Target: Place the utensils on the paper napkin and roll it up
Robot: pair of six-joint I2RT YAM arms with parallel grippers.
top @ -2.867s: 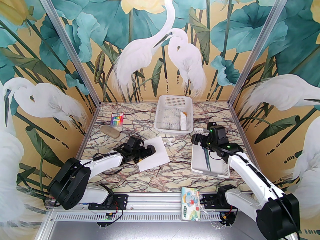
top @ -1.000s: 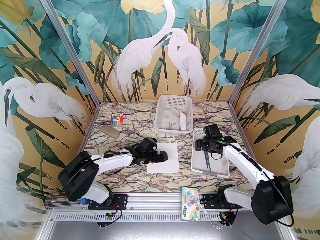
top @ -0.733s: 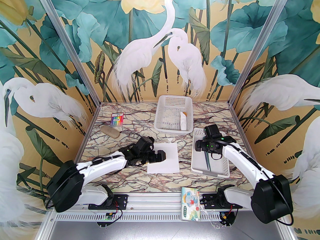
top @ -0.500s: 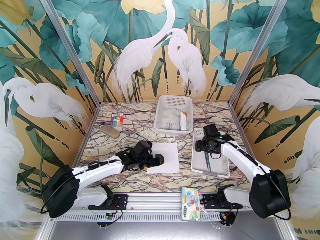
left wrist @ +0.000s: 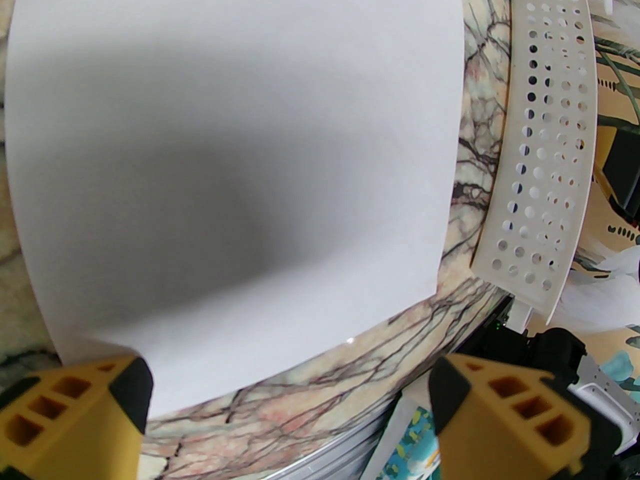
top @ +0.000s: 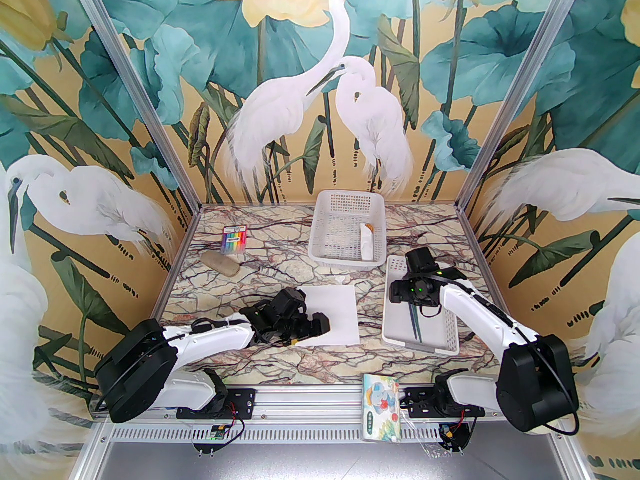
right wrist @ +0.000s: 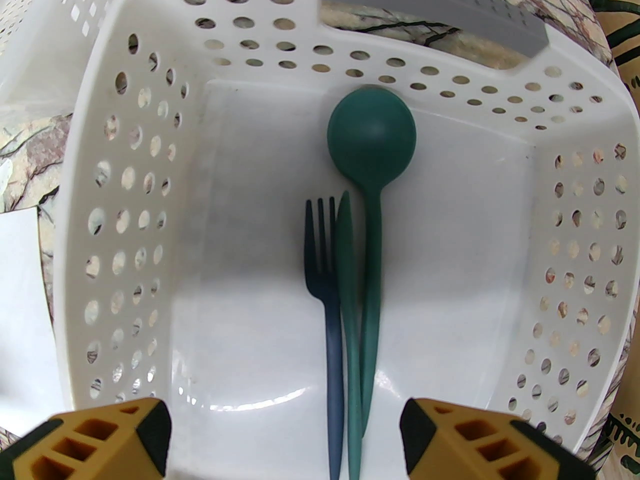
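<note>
The utensils (right wrist: 347, 268), side by side in the white basket (right wrist: 75, 178) at mid-frame, are best straddled at the handles by the released right tool (right wrist: 285, 433), then carried to the napkin (top: 335, 308) laid flat on the counter (top: 260, 273) under the released left tool (left wrist: 290, 398).

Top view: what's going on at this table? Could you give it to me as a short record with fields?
napkin: flat on the table, nothing on it
fork, knife, spoon: side by side in the near basket
left hand: open, empty, low over the napkin's near-left corner
right hand: open, empty, above the three handles
far basket: holds a wrapped utensil
stage: nothing placed on the napkin yet
</note>
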